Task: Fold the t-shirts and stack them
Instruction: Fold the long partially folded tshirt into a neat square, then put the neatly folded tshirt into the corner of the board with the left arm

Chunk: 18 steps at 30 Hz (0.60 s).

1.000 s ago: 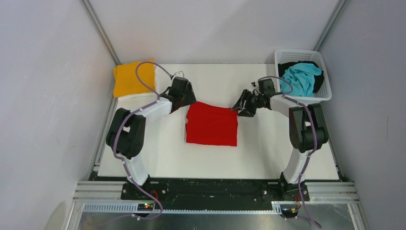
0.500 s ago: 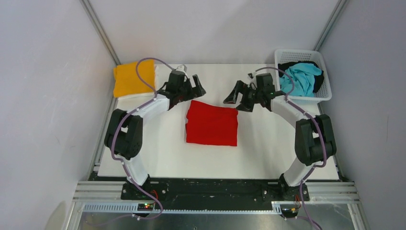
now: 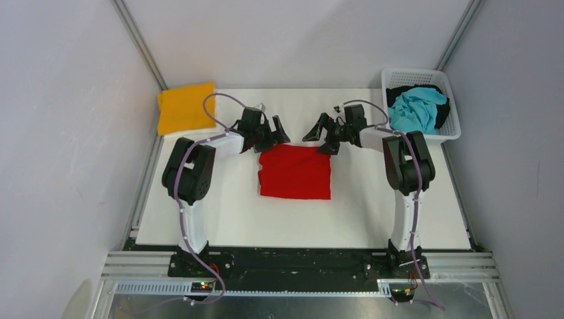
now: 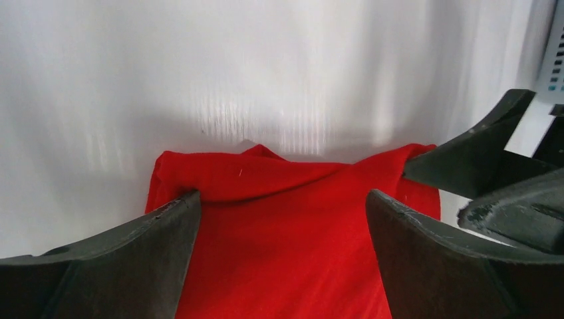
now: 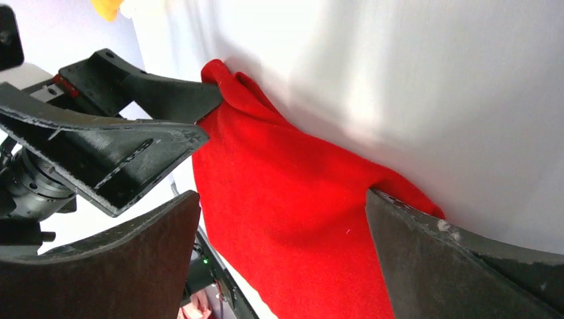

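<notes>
Red t-shirt (image 3: pixel 294 173): soft matt cloth, faint fuzzy nap. Orange-yellow t-shirt (image 3: pixel 185 107) and turquoise t-shirt (image 3: pixel 416 108): same matt cloth. Basket (image 3: pixel 452 113): white plastic lattice, slight sheen. Table (image 3: pixel 359 212): smooth matt white surface. Left gripper (image 4: pixel 282 198) fingers (image 4: pixel 120 266): matt black plastic, rough scuffed edges. Base rail (image 3: pixel 126 262): bare silvery metal.

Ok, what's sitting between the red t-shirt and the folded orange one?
The left gripper, open, and its arm hang over the white table between the red t-shirt and the orange t-shirt; the top view shows it.
</notes>
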Available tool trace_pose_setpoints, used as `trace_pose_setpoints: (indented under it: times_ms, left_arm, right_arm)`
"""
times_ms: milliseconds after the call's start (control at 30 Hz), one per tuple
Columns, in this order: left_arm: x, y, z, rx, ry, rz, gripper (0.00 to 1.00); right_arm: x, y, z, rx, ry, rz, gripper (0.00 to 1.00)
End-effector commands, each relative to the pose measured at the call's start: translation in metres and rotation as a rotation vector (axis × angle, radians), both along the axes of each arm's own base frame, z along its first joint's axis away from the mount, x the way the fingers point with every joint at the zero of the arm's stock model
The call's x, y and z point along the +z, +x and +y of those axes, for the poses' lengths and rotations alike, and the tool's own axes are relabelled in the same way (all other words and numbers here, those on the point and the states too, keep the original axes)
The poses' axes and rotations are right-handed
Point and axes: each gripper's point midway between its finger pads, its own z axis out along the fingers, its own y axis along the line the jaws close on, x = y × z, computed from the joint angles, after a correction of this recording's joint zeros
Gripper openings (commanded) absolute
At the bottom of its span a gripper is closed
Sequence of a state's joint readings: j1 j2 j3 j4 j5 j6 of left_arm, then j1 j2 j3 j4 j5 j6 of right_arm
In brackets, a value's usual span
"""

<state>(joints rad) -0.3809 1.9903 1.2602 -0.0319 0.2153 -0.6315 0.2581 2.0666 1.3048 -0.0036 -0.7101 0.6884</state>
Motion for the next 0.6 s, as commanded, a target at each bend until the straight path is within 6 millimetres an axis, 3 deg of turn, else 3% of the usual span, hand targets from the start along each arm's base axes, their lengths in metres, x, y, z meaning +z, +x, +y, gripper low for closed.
trace_pose_setpoints:
  times_ms: [0, 167, 267, 333, 400, 433, 467, 500, 533, 567]
  left_arm:
    - [-0.001, 0.023, 0.015, 0.059, 0.005, -0.007, 1.00]
    - [-0.027, 0.014, 0.018, 0.053, -0.017, 0.080, 1.00]
    - [-0.025, 0.012, 0.024, 0.070, -0.006, 0.076, 1.00]
    - [-0.011, 0.012, 0.027, 0.067, 0.004, 0.045, 1.00]
    - [0.015, 0.014, 0.030, 0.063, 0.011, -0.009, 1.00]
    - [0.036, 0.013, 0.033, 0.072, 0.014, -0.053, 1.00]
    - [0.047, 0.011, 0.036, 0.076, 0.020, -0.075, 1.00]
    - [0.067, 0.006, 0.043, 0.095, 0.023, -0.116, 1.00]
    - [0.096, 0.003, 0.050, 0.121, 0.023, -0.184, 1.00]
    - [0.095, -0.007, 0.057, 0.137, 0.039, -0.185, 1.00]
  right_arm:
    - [-0.017, 0.039, -0.012, -0.067, -0.051, -0.018, 0.99]
    - [-0.040, 0.037, -0.015, -0.072, -0.079, 0.037, 0.99]
    - [-0.040, 0.034, -0.022, -0.081, -0.116, 0.042, 0.99]
    - [-0.024, 0.037, -0.027, -0.089, -0.129, 0.004, 0.99]
    - [0.003, 0.040, -0.037, -0.107, -0.168, -0.061, 0.99]
    - [0.030, 0.038, -0.042, -0.117, -0.185, -0.105, 0.99]
    - [0.041, 0.039, -0.050, -0.131, -0.238, -0.151, 1.00]
    - [0.068, 0.032, -0.057, -0.147, -0.262, -0.195, 1.00]
    - [0.074, 0.028, -0.067, -0.168, -0.319, -0.227, 0.99]
    - [0.094, 0.013, -0.075, -0.185, -0.341, -0.265, 0.99]
